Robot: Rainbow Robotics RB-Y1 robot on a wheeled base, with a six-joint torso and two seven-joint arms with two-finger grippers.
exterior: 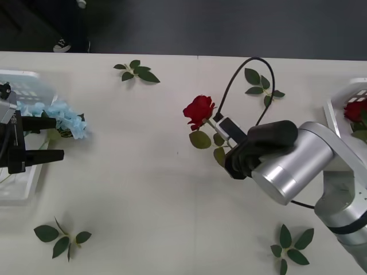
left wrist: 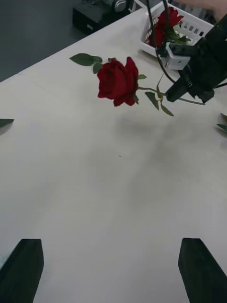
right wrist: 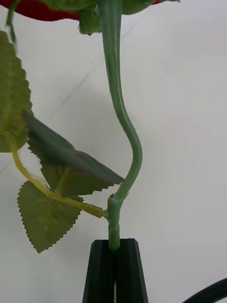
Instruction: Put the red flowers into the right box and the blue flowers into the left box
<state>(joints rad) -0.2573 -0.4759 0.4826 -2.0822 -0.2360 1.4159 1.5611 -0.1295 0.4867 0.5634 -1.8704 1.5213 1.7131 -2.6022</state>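
My right pincer (right wrist: 115, 265) holds a red rose (exterior: 199, 109) by its stem, lifted off the bench (exterior: 149, 195). Next: carry it back past my wrist to the right box (exterior: 337, 103). Left pincer (exterior: 49, 138) idles wide.

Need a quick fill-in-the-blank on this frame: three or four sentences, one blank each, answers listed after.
1. The right pincer is shut on the rose's ____.
2. The left pincer, by the left box, has its fingers ____.
3. The flower at the left box's edge is ____ in colour.
4. The right box already holds a ____ flower.

Answers: stem; open; blue; red
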